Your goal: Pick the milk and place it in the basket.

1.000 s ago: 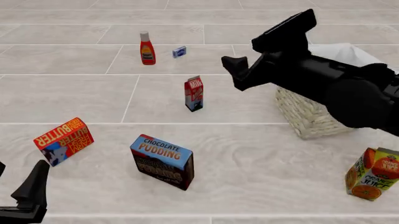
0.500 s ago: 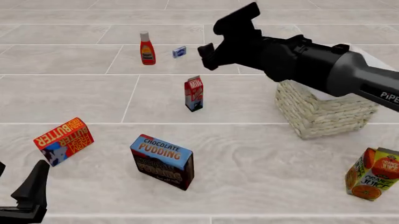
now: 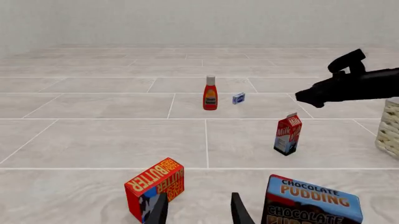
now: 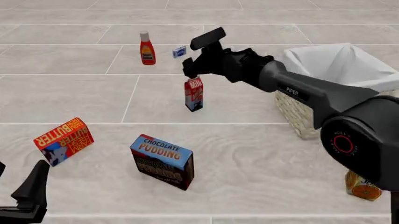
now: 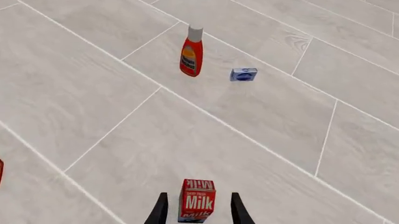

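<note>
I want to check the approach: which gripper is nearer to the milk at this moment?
Right. The right gripper hangs open just above the milk, fingers either side of its top. The left gripper sits in front of the butter box.

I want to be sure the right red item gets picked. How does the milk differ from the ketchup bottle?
The milk is a gable-top carton, red above and blue and white below; the ketchup bottle is a rounded red bottle with a pale cap. The milk stands nearer the arms' side, just beyond the right gripper with its open jaws; the ketchup stands farther back, away from both grippers. Both stand upright.
</note>
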Controlling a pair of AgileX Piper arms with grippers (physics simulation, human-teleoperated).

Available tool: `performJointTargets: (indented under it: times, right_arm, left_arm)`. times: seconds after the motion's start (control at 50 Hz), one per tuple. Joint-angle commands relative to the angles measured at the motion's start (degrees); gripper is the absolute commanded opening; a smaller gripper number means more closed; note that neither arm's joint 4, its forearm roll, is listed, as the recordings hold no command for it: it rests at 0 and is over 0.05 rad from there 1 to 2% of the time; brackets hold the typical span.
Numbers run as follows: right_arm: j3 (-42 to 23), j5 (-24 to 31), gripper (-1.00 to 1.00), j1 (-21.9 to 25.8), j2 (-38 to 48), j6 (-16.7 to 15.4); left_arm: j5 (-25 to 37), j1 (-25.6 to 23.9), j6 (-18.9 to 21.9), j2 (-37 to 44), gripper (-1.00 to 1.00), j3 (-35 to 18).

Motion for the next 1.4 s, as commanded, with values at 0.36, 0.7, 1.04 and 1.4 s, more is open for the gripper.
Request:
performJointTargets:
  times: [0.36, 0.7, 1.04, 1.4]
  right_arm:
    - [-13.65, 2.65, 1.00, -1.24, 15.60, 1.89]
    - [-15.00, 2.50, 1.00, -0.45, 19.65, 2.51]
    - [-14.89, 2.09, -1.00, -0.24, 20.87, 2.95]
    - [-5.38, -3.68, -1.00, -0.89, 12.46, 0.99]
  left_arm:
    - [0.00, 0.00, 0.01, -0.01, 1.00, 0.00]
    - [0.00, 0.00, -0.01, 0.00, 1.00, 0.00]
    - [0.00, -0.01, 0.00, 0.00, 1.00, 0.00]
    - [0.00, 0.00, -0.01, 0.00, 1.00, 0.00]
